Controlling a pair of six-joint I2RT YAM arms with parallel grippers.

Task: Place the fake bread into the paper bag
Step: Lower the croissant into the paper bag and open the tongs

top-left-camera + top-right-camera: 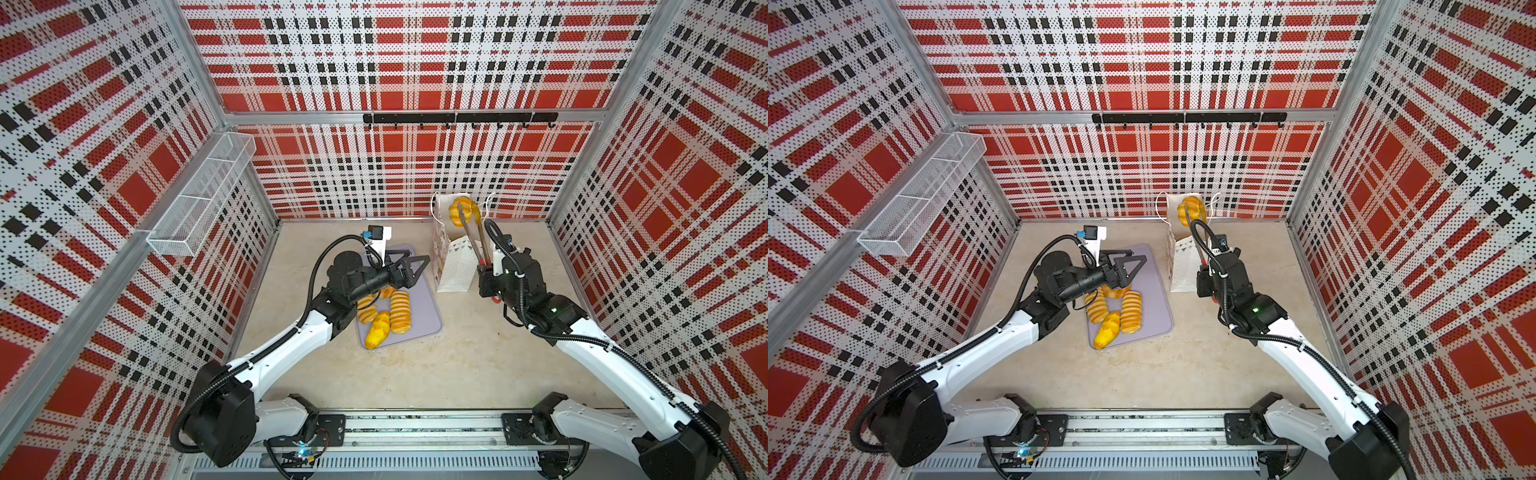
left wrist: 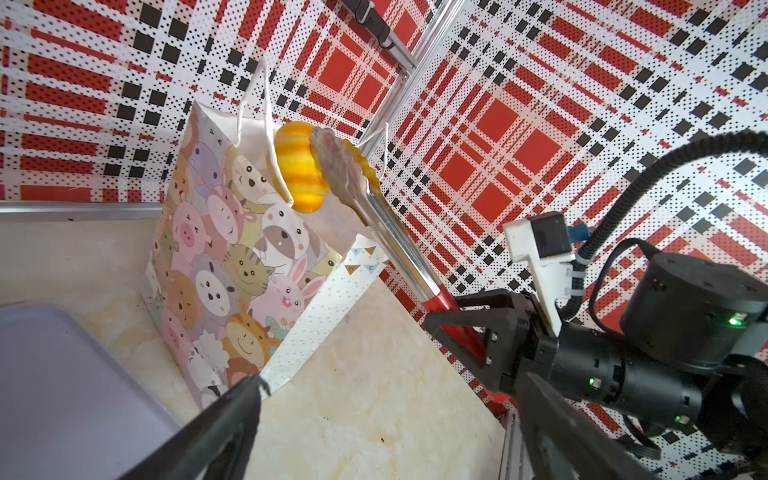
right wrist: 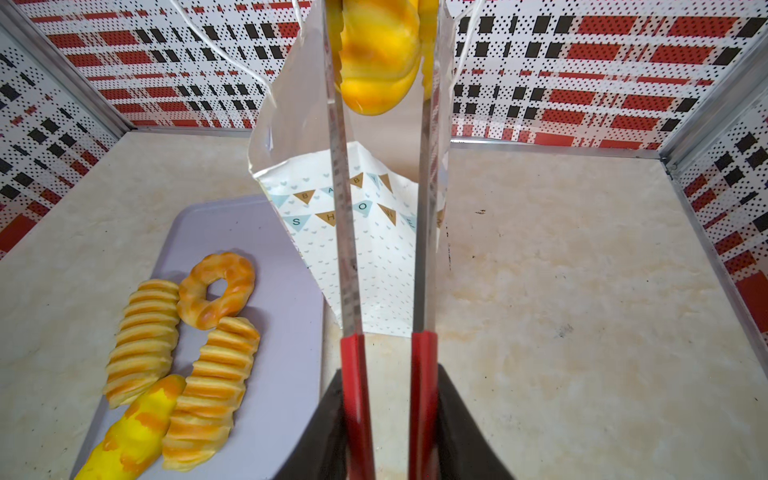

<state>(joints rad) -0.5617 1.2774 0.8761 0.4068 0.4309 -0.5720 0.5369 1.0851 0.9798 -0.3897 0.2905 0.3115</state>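
Right wrist, bread [image 3: 376, 54] (in tongs [image 3: 345, 249]), well beyond right pincer [image 3: 388, 372]

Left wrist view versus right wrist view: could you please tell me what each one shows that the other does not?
Only the left wrist view shows the cartoon-animal side of the paper bag, and the right gripper seen from outside, clamped on the red handles of the tongs.

Only the right wrist view shows the breads lying on the tray: two ribbed loaves, a ring doughnut and a yellow bun. It also shows the bag's bunting-print face.

Both show the tongs holding a striped bread at the bag's mouth, and part of the lavender tray.
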